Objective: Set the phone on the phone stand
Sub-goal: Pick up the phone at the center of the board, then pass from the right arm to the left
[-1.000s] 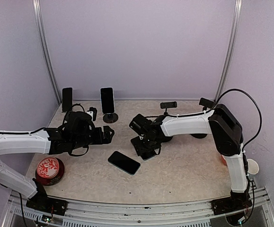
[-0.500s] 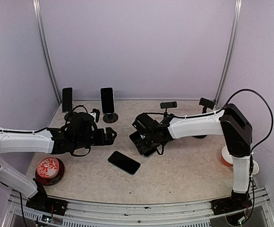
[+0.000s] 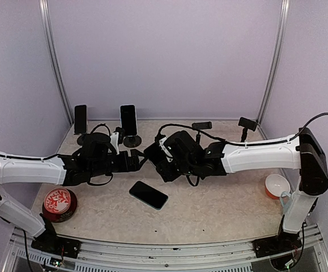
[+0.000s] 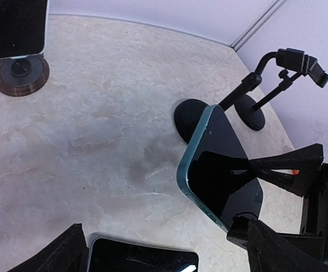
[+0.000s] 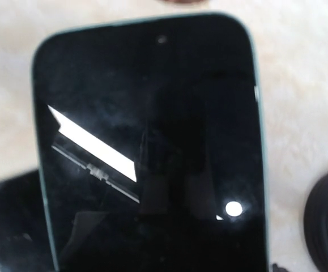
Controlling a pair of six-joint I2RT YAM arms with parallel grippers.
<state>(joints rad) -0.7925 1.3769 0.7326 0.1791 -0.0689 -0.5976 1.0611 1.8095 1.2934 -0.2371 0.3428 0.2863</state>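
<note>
Three containers sit on the table (image 3: 220, 204). At the near left is a red round bowl (image 3: 59, 203) with white markings across its top (I can't tell whether that is a print or something lying in it). At the right edge, just beside my right arm, is a small bowl (image 3: 277, 185), orange outside and plain white inside, and a pale cup partly hidden by the arm.

The phone (image 4: 223, 170) is in the air over the middle of the table, pinched at one end by my right fingers (image 4: 291, 167), one on each long side. It is tilted, its free end raised toward the far left. It has a teal rim and a glossy black screen, dark and unlit. From my right wrist the phone (image 5: 147, 147) fills nearly the whole view, mirroring a bright white streak and a small round light, with the camera dot near its top edge.

My left fingers (image 4: 62, 255) are spread wide and hold nothing, just left of the phone, close to its raised free end. A second phone (image 3: 148, 195) lies flat on the table, near of both.

Along the far side, a phone stand (image 3: 202, 126) and a second stand (image 3: 246, 122) carry black clamps. Two loaded stands, a left one (image 3: 80, 119) and another (image 3: 128, 120), each prop a dark phone upright.
</note>
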